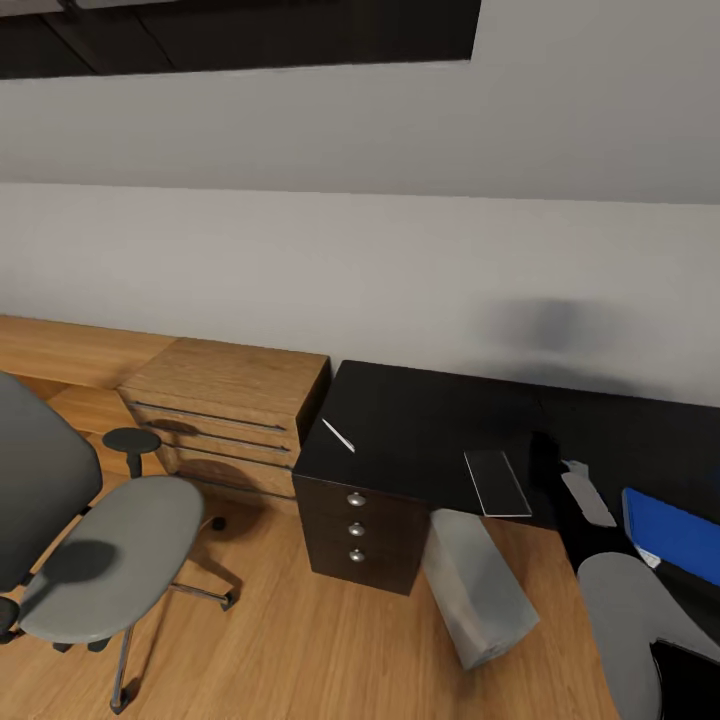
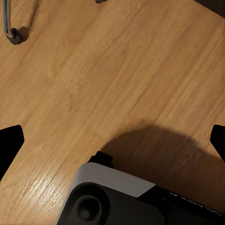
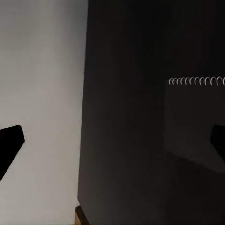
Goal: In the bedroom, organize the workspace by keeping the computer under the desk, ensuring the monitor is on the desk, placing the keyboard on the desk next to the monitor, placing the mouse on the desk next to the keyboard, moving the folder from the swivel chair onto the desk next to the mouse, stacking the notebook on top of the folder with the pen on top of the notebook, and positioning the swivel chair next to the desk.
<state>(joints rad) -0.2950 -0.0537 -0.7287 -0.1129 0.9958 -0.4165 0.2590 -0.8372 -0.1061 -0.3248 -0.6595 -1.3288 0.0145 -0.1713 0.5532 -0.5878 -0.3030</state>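
A thin white pen [image 1: 338, 435] lies on the black desk [image 1: 420, 420] near its left end. At the desk's front edge rests a dark notebook [image 1: 497, 483]; its spiral binding [image 3: 197, 80] shows in the right wrist view. The blue folder [image 1: 670, 535] lies on the desk at the far right. On the floor, the grey computer tower [image 1: 478, 585] leans beside the desk's drawers [image 1: 356, 527]. The grey swivel chair [image 1: 110, 560] stands at the left with a bare seat. My right gripper [image 3: 112, 140] hangs open over the desk. Above the floor, my left gripper [image 2: 112, 140] is open too.
A wooden dresser [image 1: 225, 415] stands against the wall between chair and desk. A chair caster [image 2: 14, 35] and my own base [image 2: 117, 201] show over the wood floor in the left wrist view. My right arm [image 1: 625, 620] covers the lower right.
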